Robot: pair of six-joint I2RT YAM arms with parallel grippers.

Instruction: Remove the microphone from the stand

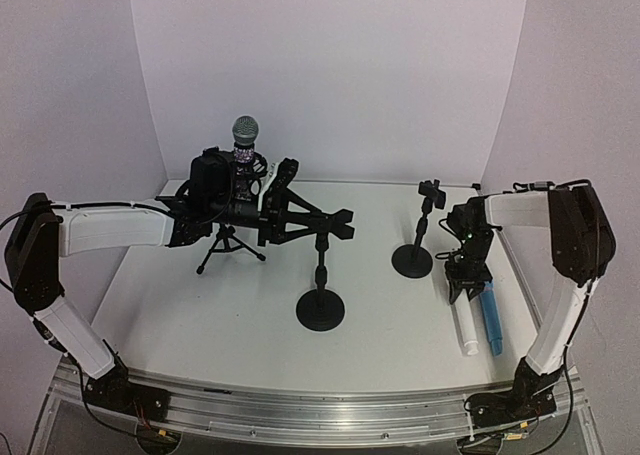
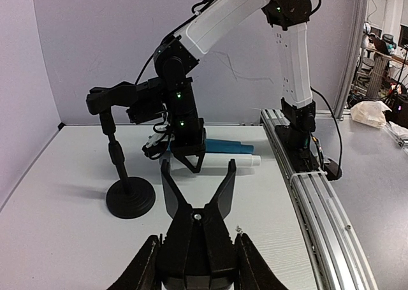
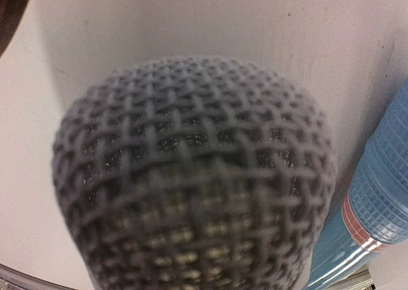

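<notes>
Enclosure: plain white walls (image 1: 330,75) curve round a white worktop (image 1: 220,315). Anything knocked over would land on this hard surface.
Left arm (image 1: 110,230): it reaches in high from the left and lies straight across the front of the tripod. Its bulk is the main hazard, since a careless swing or lift from here would likely catch a leg or the pole.
Right arm (image 1: 570,235): folded down at the far right, well apart from the task's thing.
Tripod stand (image 1: 230,247): at rear left, on thin splayed legs and partly hidden behind the arm. It looks light, so a tight clip could bring the whole stand up with the pull.
Round-base stands: one is at centre (image 1: 320,310) and one to the right (image 1: 412,260). The right one's clip is empty. The centre pole stands just below the left claw and could be bumped as the claw turns.
Microphone (image 1: 245,132): seated upright in the tripod stand, its silver grille showing above the arm. Removal is judged not yet begun.
White microphone (image 1: 468,327) and blue microphone (image 1: 492,320): they lie side by side on the worktop below the right arm. Both have round bodies and may roll if nudged.
Left claw (image 2: 197,167): moderately spread with nothing between the fingers. It points rightward, away from the microphone, so it must be turned back in a cramped space.
Right claw (image 2: 187,164): it sits over the white microphone's head end, and a mesh grille fills its wrist camera. Whether it grips cannot be told.
</notes>
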